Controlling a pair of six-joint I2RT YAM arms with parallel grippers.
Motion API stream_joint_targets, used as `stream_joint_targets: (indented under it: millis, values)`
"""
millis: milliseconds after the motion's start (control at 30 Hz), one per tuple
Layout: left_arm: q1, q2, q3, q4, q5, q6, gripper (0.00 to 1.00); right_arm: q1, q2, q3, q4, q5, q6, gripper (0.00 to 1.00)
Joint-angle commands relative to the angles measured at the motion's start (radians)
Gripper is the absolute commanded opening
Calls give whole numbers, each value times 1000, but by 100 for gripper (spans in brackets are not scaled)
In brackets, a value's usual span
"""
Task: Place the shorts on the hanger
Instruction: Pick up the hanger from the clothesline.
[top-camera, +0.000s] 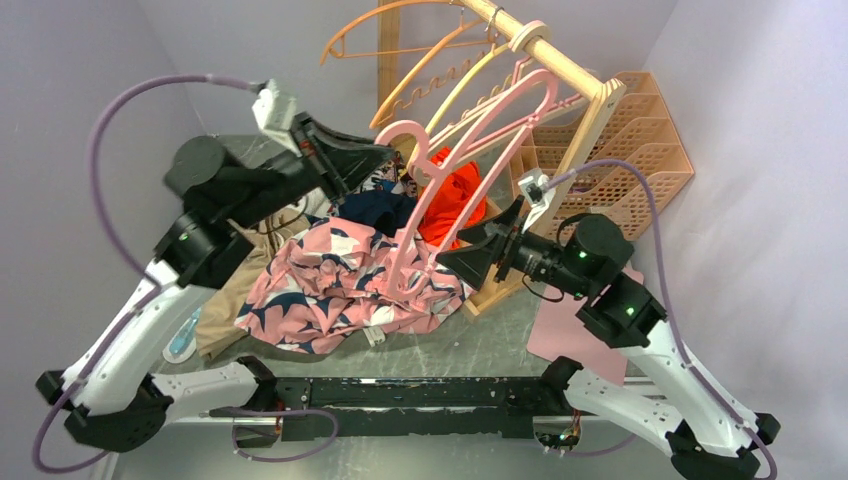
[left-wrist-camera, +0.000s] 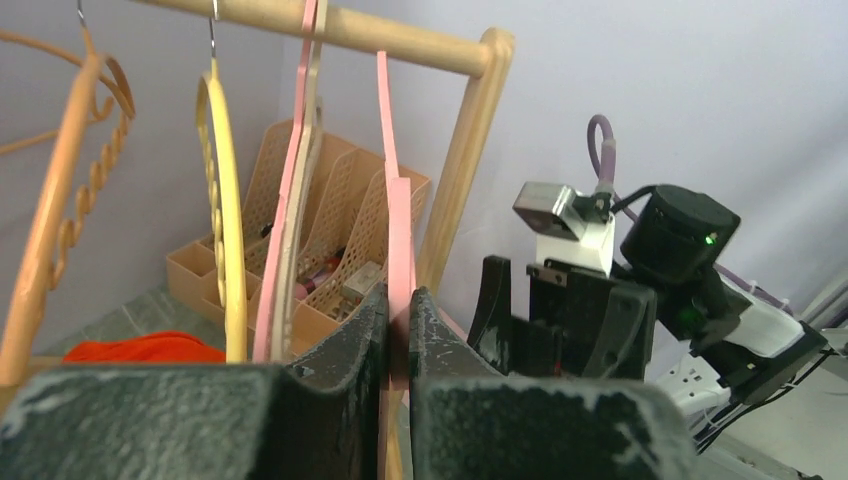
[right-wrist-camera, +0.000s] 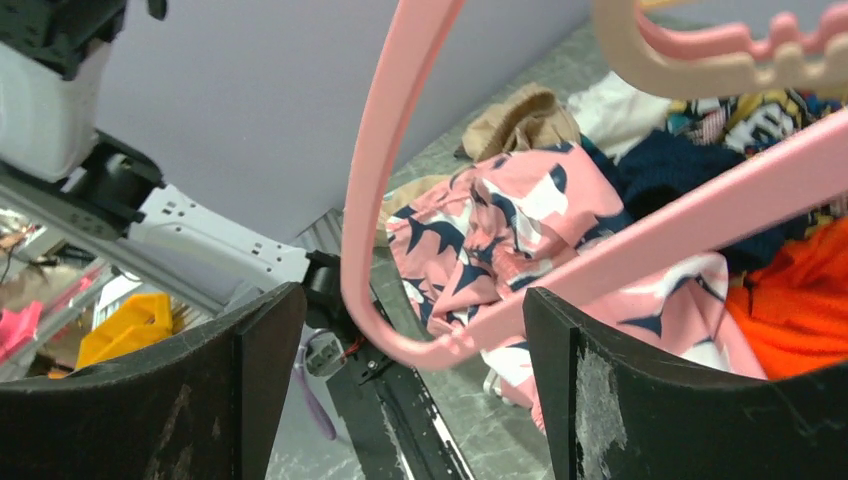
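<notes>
The right gripper (right-wrist-camera: 410, 295) gapes open around the rounded corner of the smooth plastic hanger (right-wrist-camera: 372, 150), the crumpled printed shorts (top-camera: 320, 280) lie heaped on the table (top-camera: 480, 340) beneath it — partly hidden — and, farther up, the left gripper (left-wrist-camera: 398, 310) pinches the hanger's hook.
</notes>
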Motion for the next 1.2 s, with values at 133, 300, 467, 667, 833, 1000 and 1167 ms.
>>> stream_joint_targets:
  millis: [133,300,467,667,833,1000,1167]
  values:
    - [-2,-171,-13,-225,-81,104,7,0,30,188,-262,-240,-241,84]
    - [-2,-288,-48,-397,-134,157,7,0,76,286,-353,-320,-320,83]
    - [-3,-366,-39,-535,-196,238,7,0,81,356,-329,-330,-370,81]
    - [-2,-370,52,-724,-87,320,7,1,79,402,-193,-328,-393,80]
    - [-3,-383,11,-796,143,377,7,1,134,451,-170,-324,-405,79]
    - [-3,-388,-58,-758,257,376,7,1,211,442,-189,-309,-421,76]
    - [-2,-379,-133,-692,353,403,7,2,243,410,-167,-383,-407,76]
